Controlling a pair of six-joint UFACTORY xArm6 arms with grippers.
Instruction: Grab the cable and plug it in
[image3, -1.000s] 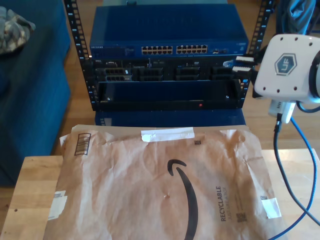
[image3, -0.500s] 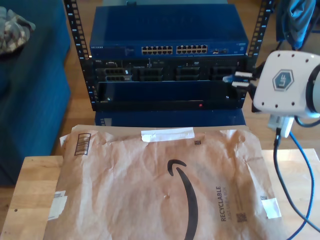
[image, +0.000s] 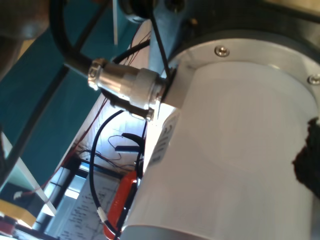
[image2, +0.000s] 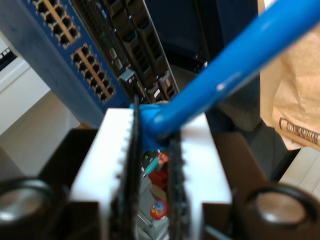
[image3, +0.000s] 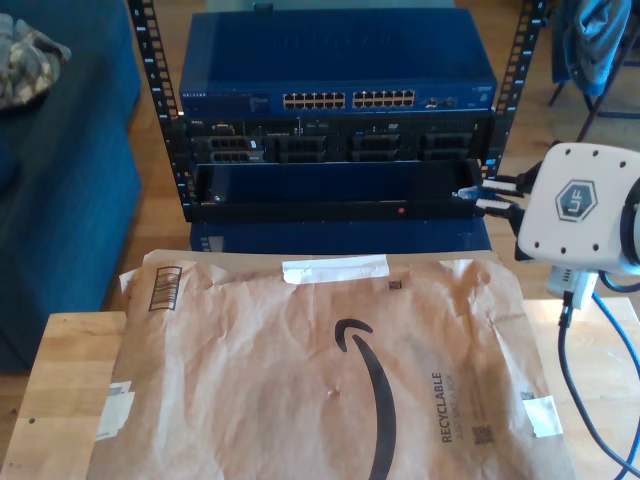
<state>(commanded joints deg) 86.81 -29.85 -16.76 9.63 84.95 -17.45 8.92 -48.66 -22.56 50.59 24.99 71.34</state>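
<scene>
The bright-blue cable (image2: 240, 65) runs between the white fingers (image2: 117, 150) of my second gripper (image2: 154, 125), which is shut on it just behind its end. Beyond the jaws stand the blue network switch (image2: 55, 60) with its rows of ports and the black rack units. In the exterior view my second gripper (image3: 488, 195) points towards that view's left at the right end of the rack's lowest black panel (image3: 330, 185). The cable's tip (image3: 466, 194) is close in front of that panel. The rest of the cable (image3: 612, 335) hangs down behind the white wrist.
The switch (image3: 335, 70) tops the rack, its ports (image3: 348, 99) facing the table. A large brown paper mailer (image3: 330, 370) covers the wooden table (image3: 60, 390). A blue sofa (image3: 60, 200) is at the exterior view's left. The first wrist view faces a white arm housing (image: 240, 150) and a metal connector (image: 125, 85).
My second gripper has dropped with the cable from the level of the black server units to the lower black panel, shifting slightly towards the exterior view's right.
</scene>
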